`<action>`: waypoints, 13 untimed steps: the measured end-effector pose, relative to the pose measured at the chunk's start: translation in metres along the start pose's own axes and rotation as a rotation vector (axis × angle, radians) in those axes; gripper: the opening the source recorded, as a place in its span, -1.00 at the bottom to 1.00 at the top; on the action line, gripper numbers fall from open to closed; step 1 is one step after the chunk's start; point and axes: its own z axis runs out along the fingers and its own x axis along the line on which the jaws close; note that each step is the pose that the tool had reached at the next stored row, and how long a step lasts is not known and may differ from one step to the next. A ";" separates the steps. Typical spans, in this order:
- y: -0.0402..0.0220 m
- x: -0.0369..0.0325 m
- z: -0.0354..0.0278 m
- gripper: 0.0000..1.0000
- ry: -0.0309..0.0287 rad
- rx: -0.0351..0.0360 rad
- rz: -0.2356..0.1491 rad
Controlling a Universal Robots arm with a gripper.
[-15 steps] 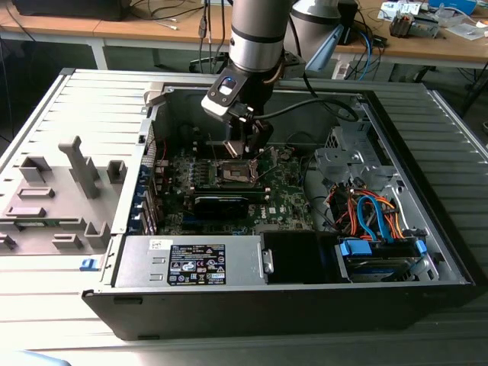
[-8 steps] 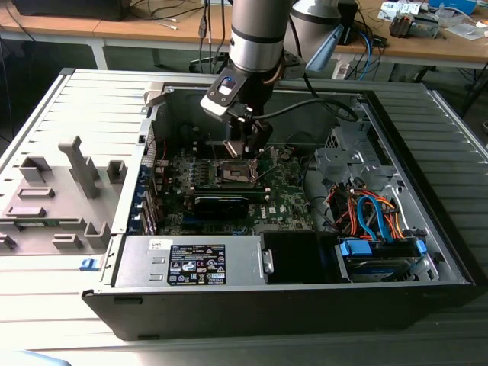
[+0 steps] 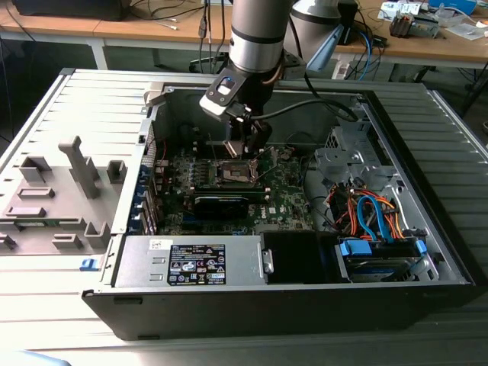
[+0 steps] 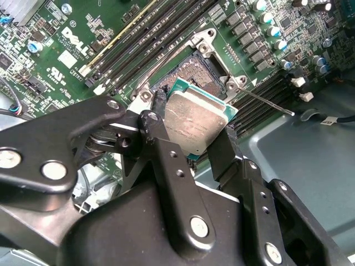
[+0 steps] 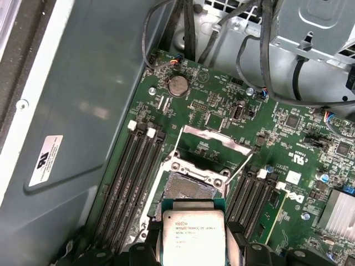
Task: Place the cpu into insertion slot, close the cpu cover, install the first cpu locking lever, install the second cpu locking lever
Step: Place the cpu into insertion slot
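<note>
arm (image 3: 258, 34) hangs vertical inside case (image 3: 305, 303), gripper (image 3: 245, 147) clamped on cpu (image 4: 197, 122) just above insertion slot (image 4: 195, 72); first wrist view adds cpu cover (image 5: 217, 139) raised beside slot.

The cpu (image 4: 197, 122) is up off the board, silvery-grey top facing up and smudged, green edge showing, hanging over one edge of the insertion slot (image 5: 191, 185), not seated. The slot is bare, its dark contact field exposed inside the silver rim. The cpu cover (image 5: 215, 138) stands swung open on the slot's side away from the cpu, and both thin wire levers (image 5: 242, 165) are unlatched.
</note>
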 end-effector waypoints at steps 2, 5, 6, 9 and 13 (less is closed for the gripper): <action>0.0000 0.0000 0.0001 0.09 0.0001 -0.0001 0.004; 0.0000 0.0000 0.0004 0.09 0.0003 -0.0002 0.011; 0.0000 0.0000 0.0005 0.09 0.0003 -0.0002 0.013; 0.0000 0.0000 0.0007 0.09 0.0005 -0.0004 0.017; 0.0001 0.0000 0.0009 0.09 0.0007 -0.0004 0.023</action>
